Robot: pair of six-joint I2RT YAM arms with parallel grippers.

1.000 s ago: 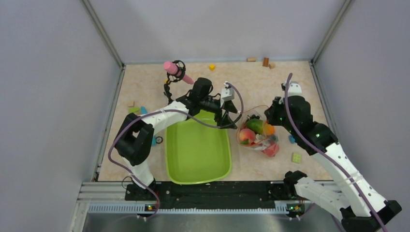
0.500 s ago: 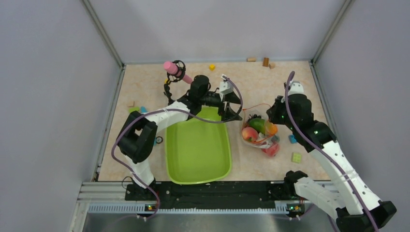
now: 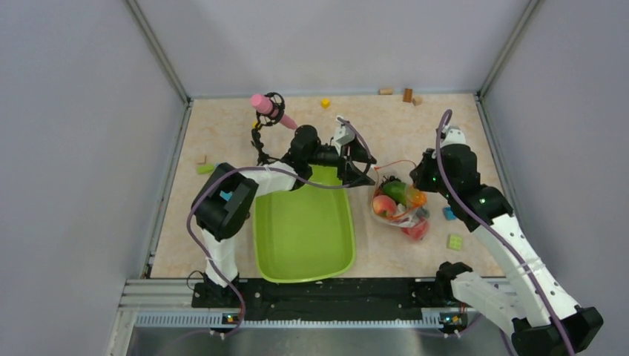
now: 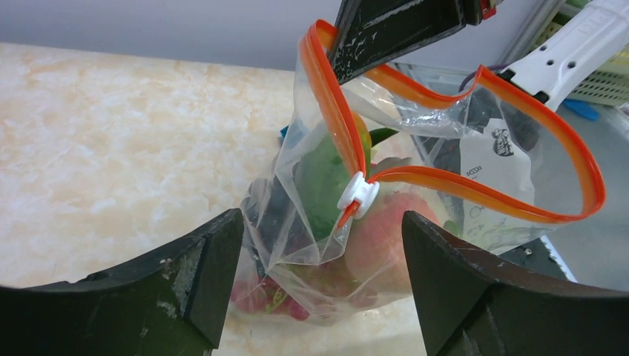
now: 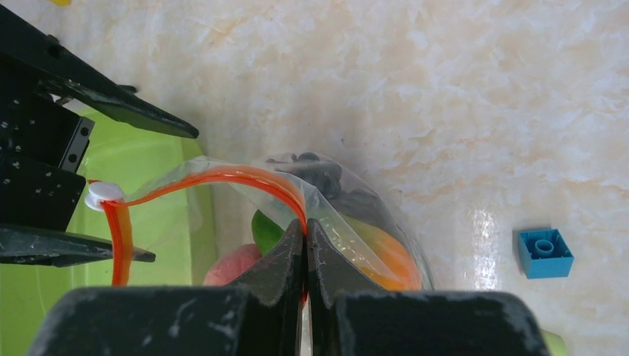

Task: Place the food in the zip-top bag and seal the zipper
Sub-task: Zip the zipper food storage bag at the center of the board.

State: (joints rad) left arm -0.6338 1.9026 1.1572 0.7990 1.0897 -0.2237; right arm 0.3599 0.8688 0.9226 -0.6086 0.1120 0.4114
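Orange zipper (image 4: 335, 111) of the zip-top bag (image 4: 297, 245), food (image 4: 378, 237) already inside, just right of the green tray (image 3: 304, 230), is clamped in my right gripper (image 5: 305, 226); left gripper (image 4: 320, 219) gapes around the white slider (image 4: 358, 194), not touching: sealing step, next pinch slider, run it along strip.

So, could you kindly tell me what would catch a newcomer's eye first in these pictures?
The clear zip-top bag of toy food, right of the lime-green tray, draws the eye, its orange-red zipper gaping in a loop. The right tool pinches that zipper, while the open left tool faces the white slider.
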